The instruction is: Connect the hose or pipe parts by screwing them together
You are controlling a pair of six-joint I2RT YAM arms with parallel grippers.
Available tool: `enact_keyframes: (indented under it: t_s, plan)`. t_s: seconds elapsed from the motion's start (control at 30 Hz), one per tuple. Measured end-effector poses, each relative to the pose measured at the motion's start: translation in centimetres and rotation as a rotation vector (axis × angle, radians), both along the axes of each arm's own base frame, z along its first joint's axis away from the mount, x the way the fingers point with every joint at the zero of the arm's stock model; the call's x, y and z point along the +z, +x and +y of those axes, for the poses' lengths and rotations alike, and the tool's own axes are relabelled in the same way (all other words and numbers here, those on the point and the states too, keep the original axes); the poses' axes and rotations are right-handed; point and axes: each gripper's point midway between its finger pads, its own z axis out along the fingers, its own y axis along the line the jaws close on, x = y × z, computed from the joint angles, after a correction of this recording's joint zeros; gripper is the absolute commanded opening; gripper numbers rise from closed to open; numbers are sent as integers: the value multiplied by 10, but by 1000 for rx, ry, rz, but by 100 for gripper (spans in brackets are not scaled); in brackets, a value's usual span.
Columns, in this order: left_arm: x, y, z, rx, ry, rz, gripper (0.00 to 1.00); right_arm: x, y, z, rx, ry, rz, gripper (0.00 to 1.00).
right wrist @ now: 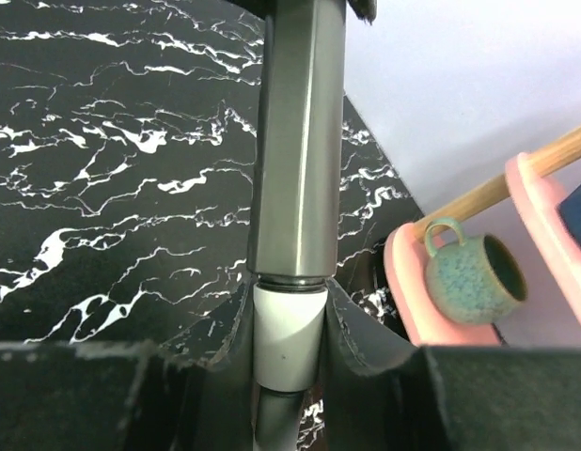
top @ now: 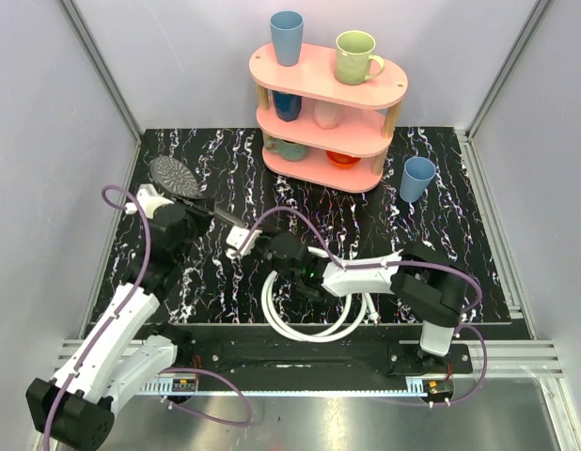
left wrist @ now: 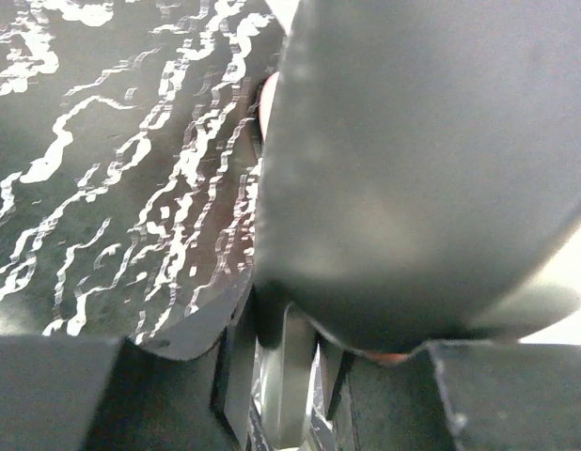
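Observation:
The grey round-faced shower head [top: 175, 176] is lifted at the left of the table, and its dark handle [top: 225, 218] points right. My left gripper [top: 178, 224] is shut on that handle. In the left wrist view the head's back [left wrist: 413, 169] fills the upper right and centre, with the handle [left wrist: 289, 376] squeezed between the jaws of the left gripper [left wrist: 289, 366]. My right gripper [top: 264, 246] is shut on the hose's white end fitting [right wrist: 289, 338]. That fitting butts in line against the handle's grey end [right wrist: 300, 141]. The white hose [top: 309, 315] lies coiled near the front edge.
A pink three-tier shelf [top: 328, 80] with cups and mugs stands at the back centre, and a teal mug [right wrist: 474, 272] sits on its lowest tier. A blue cup [top: 417, 178] stands on the table to its right. Grey walls close in the left, right and back.

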Motion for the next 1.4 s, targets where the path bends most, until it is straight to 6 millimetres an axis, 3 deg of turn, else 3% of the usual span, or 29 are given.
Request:
enact_keyframes:
  t_s: [0.13,0.23,0.3,0.5,0.6,0.7,0.77,0.83,0.87,1.0,1.2,1.4]
  plan:
    - [-6,1,-7,-65,-20,-203,0,-10,4,-2,62,16,149,0]
    - [-16,-6,-9,-94,-48,-341,0,-23,0,-5,219,47,366,0]
    - [-12,-9,-13,-129,-37,-417,0,-25,-8,-6,360,87,540,0]
    - [36,-27,-24,-212,-27,-743,0,18,-30,-10,744,201,884,0]
    - [43,-33,-28,-243,-10,-833,0,23,-39,-14,888,246,1032,0]
    - [40,-31,-34,-267,3,-855,0,18,-40,-19,973,282,1140,10]
    - [36,-29,-37,-281,8,-853,0,13,-41,-23,1007,299,1223,26]
    - [31,-26,-39,-289,12,-835,0,8,-42,-27,1022,305,1294,35]
    - [29,-26,-39,-290,12,-831,0,7,-43,-29,1028,306,1315,46]
    - [24,-25,-41,-303,42,-810,0,17,-33,-37,1014,348,1319,73]
    - [-9,-5,-29,-227,92,-590,0,44,0,-63,890,466,1138,92]
    - [10,11,-13,-119,91,-417,0,74,4,-71,633,560,825,100]
